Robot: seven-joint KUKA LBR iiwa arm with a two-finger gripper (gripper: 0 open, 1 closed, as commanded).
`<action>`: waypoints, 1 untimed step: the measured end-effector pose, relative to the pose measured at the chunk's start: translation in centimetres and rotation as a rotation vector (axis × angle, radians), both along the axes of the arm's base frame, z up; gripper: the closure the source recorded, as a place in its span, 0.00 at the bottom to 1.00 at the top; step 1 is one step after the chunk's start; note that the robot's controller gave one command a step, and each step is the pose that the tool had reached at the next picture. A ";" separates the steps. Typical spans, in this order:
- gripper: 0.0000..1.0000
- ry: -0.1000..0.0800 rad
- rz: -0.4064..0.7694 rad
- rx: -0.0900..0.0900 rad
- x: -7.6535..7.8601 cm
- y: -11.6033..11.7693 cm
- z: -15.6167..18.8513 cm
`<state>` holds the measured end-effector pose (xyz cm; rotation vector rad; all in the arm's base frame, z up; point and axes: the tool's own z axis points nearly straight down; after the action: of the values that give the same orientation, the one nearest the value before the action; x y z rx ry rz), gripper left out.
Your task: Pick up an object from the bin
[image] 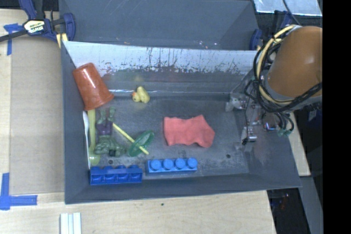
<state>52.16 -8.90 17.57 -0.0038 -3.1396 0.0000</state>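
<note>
Gripper (248, 137) hangs low over bare floor of the grey metal bin (159, 24) at centre right of the frame, with nothing visibly in its grasp; whether it is released or clenched cannot be told. Nearest candidate is the crumpled red cloth-like piece (188, 131) at the frame's centre, left of the gripper and apart from it, with a blue studded plastic brick strip (171, 164) just below and an orange-red plastic cup (92, 86) well apart at upper left. Judged light, limp and not fragile, the red piece should take a pinch on a raised fold near its right edge, though it may sag.
</note>
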 end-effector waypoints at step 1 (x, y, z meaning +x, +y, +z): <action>0.00 -0.006 0.003 -0.001 0.2 0.0 0.2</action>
<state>52.31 -8.88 17.82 0.0004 -3.1452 0.0013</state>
